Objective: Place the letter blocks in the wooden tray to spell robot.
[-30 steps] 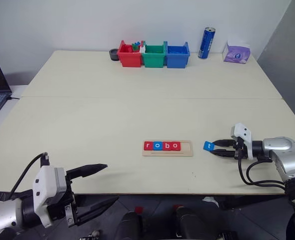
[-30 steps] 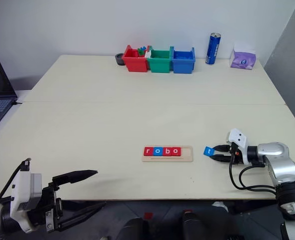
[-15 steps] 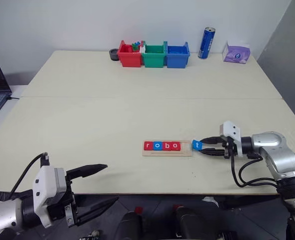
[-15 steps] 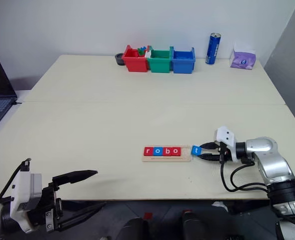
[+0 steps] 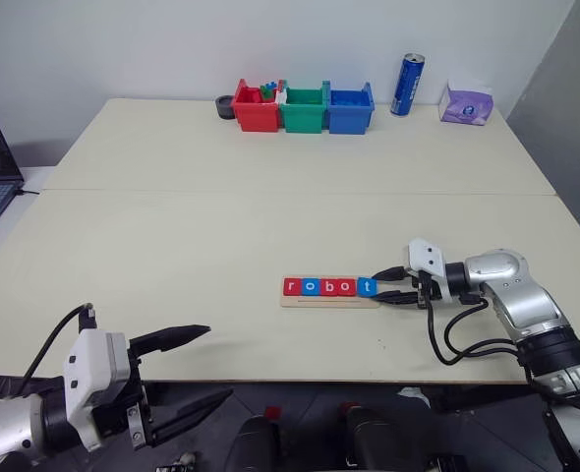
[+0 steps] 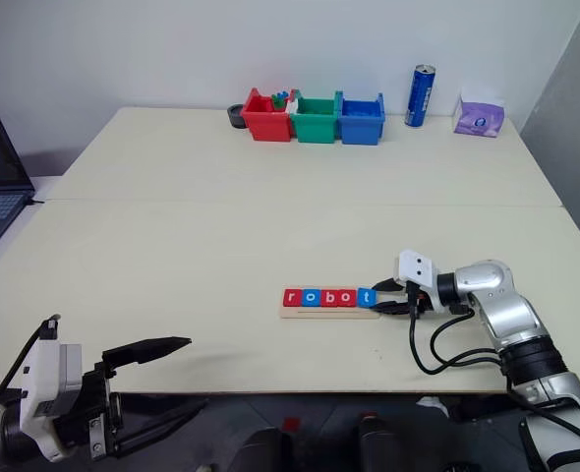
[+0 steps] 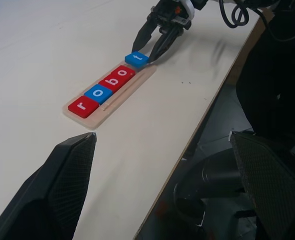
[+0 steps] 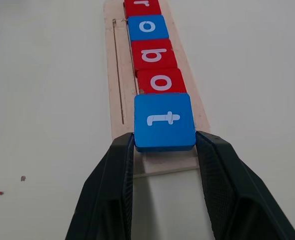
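a pale cream table (image 5: 270,216) carries everything. near its front edge lies the wooden tray (image 5: 329,298). along the far edge stand a red bin (image 5: 255,108), a green bin (image 5: 303,110) and a blue bin (image 5: 349,110) side by side, a dark round object (image 5: 224,106) just beside the red one, a blue can (image 5: 408,85), upright, and a purple tissue pack (image 5: 465,102).
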`<state>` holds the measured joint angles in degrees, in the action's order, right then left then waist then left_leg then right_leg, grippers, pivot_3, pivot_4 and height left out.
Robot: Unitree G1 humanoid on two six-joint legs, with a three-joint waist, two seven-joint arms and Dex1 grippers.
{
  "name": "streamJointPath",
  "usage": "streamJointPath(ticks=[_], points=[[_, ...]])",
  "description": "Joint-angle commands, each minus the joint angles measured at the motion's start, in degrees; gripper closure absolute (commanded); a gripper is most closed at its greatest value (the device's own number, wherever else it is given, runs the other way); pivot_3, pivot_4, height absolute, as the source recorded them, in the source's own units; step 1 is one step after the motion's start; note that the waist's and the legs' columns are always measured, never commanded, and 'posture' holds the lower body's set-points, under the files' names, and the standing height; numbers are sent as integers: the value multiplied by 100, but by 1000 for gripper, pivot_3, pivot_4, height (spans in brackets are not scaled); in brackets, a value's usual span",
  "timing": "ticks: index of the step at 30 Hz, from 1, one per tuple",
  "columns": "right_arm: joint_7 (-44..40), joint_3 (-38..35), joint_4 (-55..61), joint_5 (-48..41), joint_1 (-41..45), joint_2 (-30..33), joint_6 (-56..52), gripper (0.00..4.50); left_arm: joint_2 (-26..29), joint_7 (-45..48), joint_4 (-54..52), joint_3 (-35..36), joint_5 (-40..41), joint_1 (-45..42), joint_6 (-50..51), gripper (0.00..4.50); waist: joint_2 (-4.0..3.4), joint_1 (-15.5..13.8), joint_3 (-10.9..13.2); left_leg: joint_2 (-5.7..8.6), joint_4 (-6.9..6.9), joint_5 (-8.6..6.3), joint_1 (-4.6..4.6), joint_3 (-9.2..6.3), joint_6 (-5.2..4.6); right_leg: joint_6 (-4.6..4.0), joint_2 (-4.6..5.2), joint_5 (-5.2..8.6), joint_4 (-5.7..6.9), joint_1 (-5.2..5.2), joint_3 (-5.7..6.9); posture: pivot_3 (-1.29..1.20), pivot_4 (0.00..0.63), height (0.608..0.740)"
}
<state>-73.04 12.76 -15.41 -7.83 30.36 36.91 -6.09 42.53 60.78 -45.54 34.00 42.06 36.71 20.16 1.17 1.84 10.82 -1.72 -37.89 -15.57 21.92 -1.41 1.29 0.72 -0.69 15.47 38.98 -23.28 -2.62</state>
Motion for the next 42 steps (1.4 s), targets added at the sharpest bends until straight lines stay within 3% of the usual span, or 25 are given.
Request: streamJointPath(ticks=[1,20,28,29,35,38,42], points=[[-51,17,-70,66,171,-31,205,3036,-13,32,-166,119,-12,73,-139,0,0,1,0,0,0,0,0,0,0,0,0,0,0,0,0,0,150,740],[-117,16,-374,225,285,-63,468,3036,57,113,26,53,-134,-62,-246,0,0,0,0,0,0,0,0,0,0,-1,0,0,0,0,1,0,150,740],[-192,-102,-63,24,310,-4,60,212,48,128,17,70,-161,-98,-210,0,0,-1,0,-1,0,0,0,0,0,-1,0,0,0,0,1,0,150,740],[-207,-143,-6,-24,302,15,-34,52,45,127,12,74,-161,-92,-209,0,0,-1,0,-2,0,0,-1,-1,0,-1,0,0,0,0,1,0,150,740],[-174,-367,-51,-121,305,232,-193,52,31,130,10,79,-171,-69,-220,0,0,0,0,-1,0,0,0,0,0,-1,1,0,0,0,1,0,150,740],[-164,-393,-31,-123,219,237,-117,668,43,128,26,54,-178,-100,-221,0,0,0,0,0,0,0,-1,0,0,-1,0,0,0,0,1,0,150,740],[-38,-323,-48,-11,117,135,73,2104,71,121,36,21,-170,-172,-195,0,0,1,0,0,1,0,-1,0,0,-1,-1,0,0,0,1,0,150,740]])
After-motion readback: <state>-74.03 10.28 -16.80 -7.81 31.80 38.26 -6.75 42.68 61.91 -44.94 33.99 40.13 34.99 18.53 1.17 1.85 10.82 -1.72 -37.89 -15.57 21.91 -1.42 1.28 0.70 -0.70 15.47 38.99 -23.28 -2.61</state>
